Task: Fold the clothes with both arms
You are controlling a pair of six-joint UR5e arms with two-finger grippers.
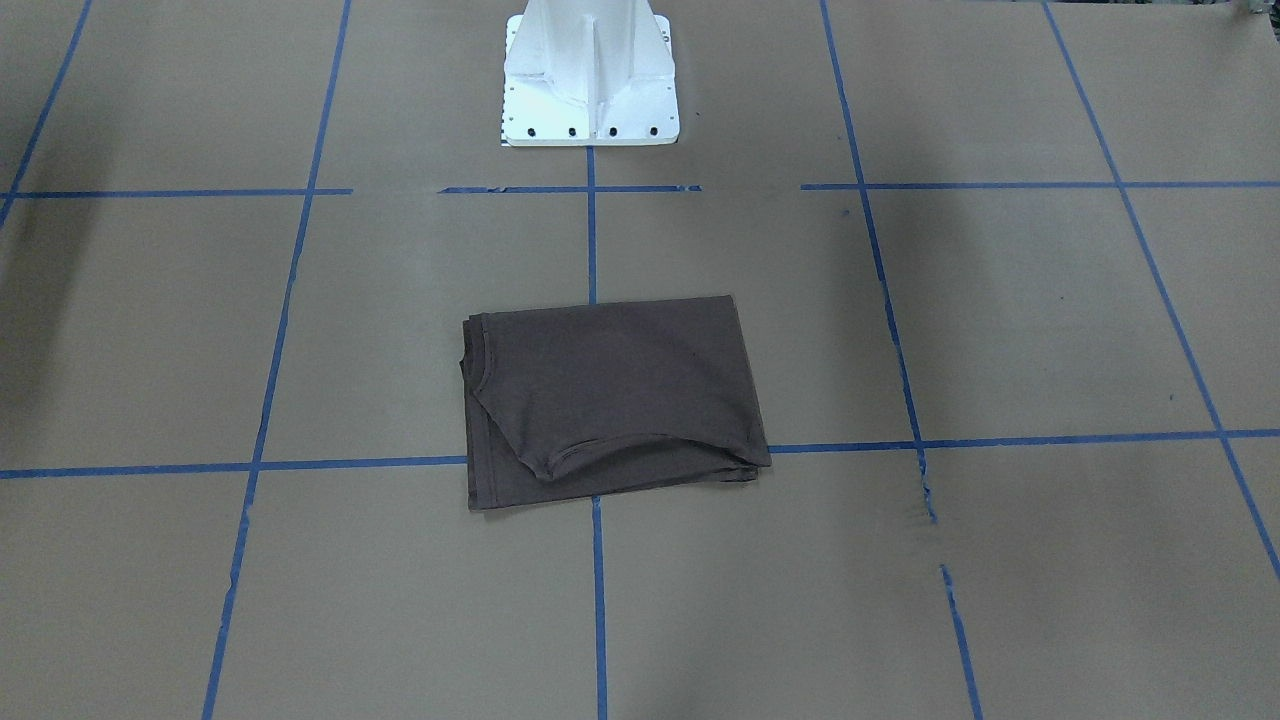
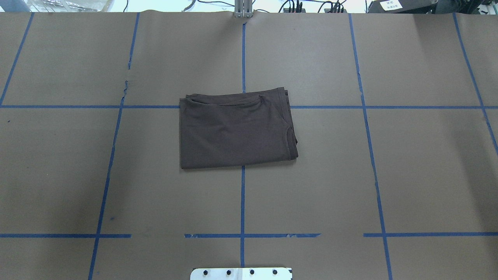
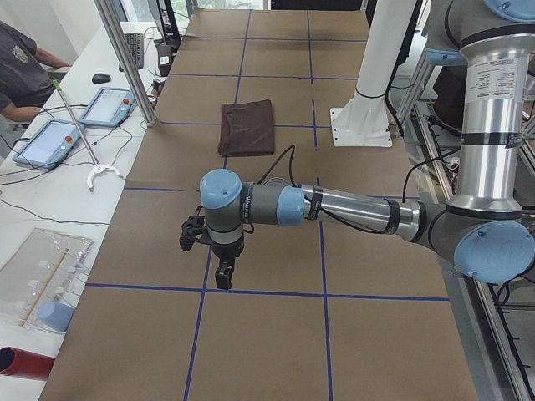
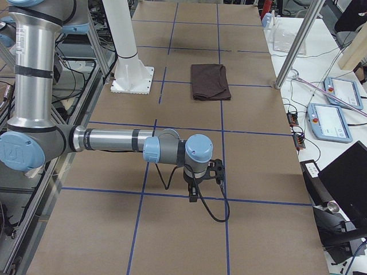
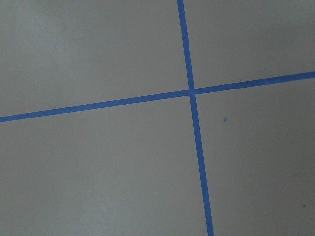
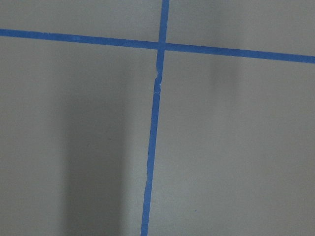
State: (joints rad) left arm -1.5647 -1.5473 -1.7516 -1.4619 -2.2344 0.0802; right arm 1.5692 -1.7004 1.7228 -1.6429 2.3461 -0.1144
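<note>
Table comes first: it is covered with brown paper and divided into squares by blue tape lines. It fills both fixed views, and no arm appears in them.

The left arm hangs well above the table near the robot's left end, and the right arm does the same near the right end. Both are well apart from the white pedestal and from the cloth.

The T-shirt lies at the middle of the table, in front of the pedestal and on a crossing of the tape. It is folded into a compact rectangle of several layers. A lower layer shows a little past the upper one along one edge.

The left gripper and the right gripper point down at bare paper. Each shows only in a side view, so I cannot tell how far their fingers are apart. Neither has hold of the shirt, and each wrist camera shows only paper and tape.

One curved hem lies on top of the fold.

In my judgement the folding is finished or almost finished. If one more fold is wanted, both arms must come to the centre, take two corners of one short side together, and carry them across evenly.
</note>
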